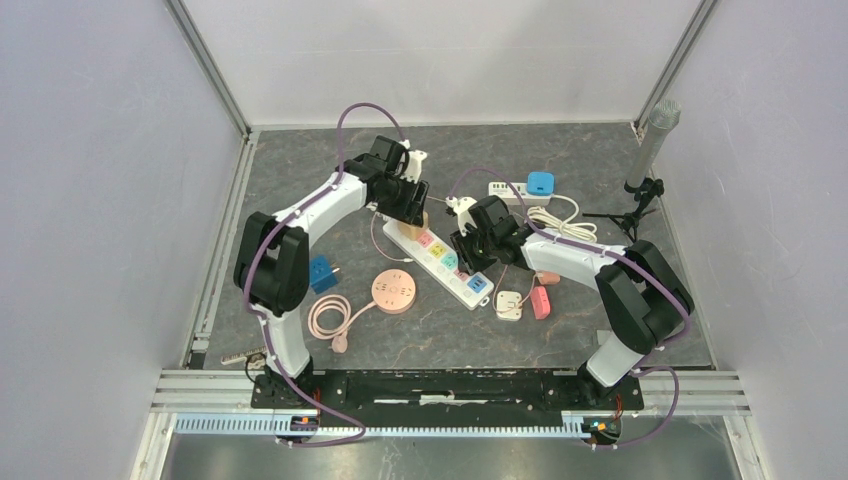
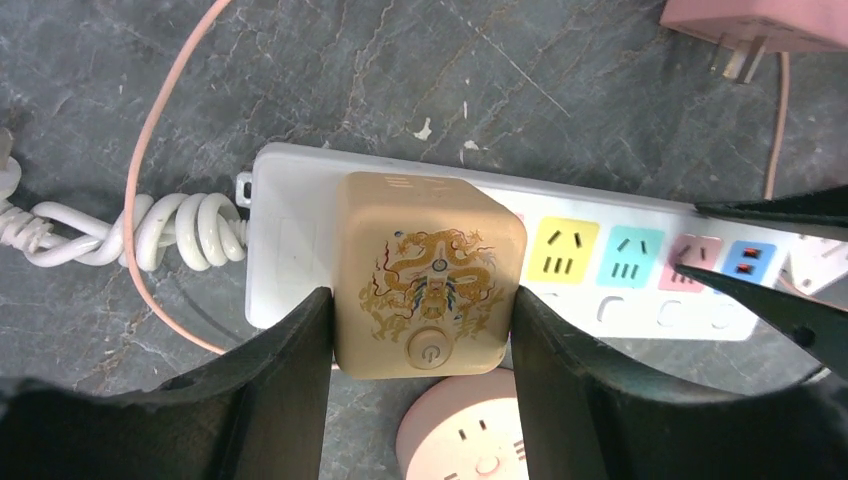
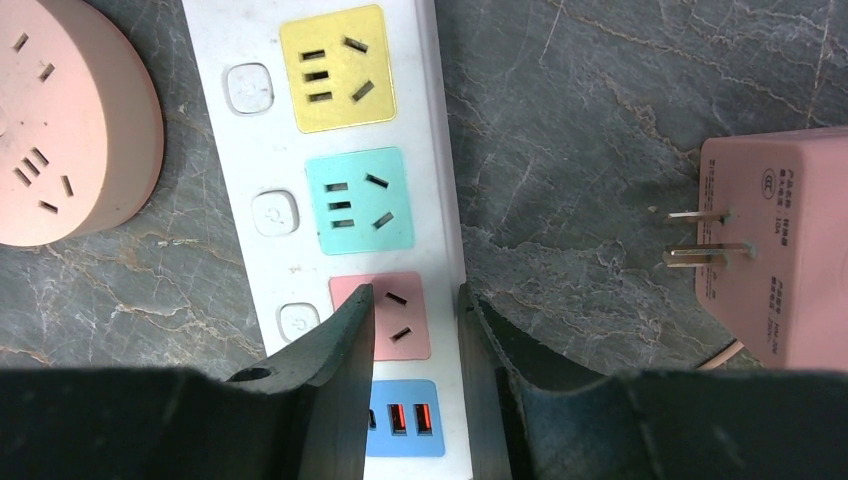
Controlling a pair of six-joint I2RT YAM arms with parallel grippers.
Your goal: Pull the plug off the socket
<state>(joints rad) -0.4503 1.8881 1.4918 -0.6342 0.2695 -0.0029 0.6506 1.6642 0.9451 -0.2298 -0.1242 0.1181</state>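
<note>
Where the plug sits: the plug (image 2: 430, 275) is seated on the strip (image 2: 290, 190) at its cord end, just beside a pink socket.
Cord: the white cord (image 2: 170, 230) lies coiled left of the strip and looks slack, so it will probably not anchor the strip.
Left claw: the left claw (image 2: 420, 305) is clamped on the plug, one finger flat against each side face.
Pull: best judged as a straight lift off the strip's face, along the pins. A tilt could jam them or let the smooth sides slide out of the fingers.
Grip: it looks square. Firm it up before lifting, not during.
Right claw: the right claw (image 3: 415, 300) is narrow, with the strip's edge between its fingers. Its tips rest on the strip at the other pink socket (image 3: 405, 340).
Hold-down: press down hard as the left lifts.
Risk: the brace sits well apart from the plug, so the cord end may lever up with it.
</note>
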